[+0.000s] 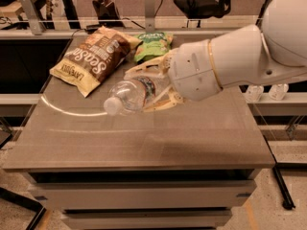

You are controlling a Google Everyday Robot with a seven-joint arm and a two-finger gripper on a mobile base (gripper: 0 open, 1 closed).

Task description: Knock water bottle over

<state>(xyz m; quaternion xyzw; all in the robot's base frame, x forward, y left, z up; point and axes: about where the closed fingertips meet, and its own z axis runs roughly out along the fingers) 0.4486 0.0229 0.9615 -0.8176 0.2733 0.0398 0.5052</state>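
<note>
Gripper clasps the clear water bottle, tipped sideways.

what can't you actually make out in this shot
- Clear ribbed plastic water bottle, camera view: its base end is covered by the cream end effector around it over mid-table; whether it touches the grey tabletop is unclear.
- Its label band: text too small.
- Green snack bag: near edge hidden behind the end effector.
- Small clear bottles at right: tops hidden by the white arm.
</note>
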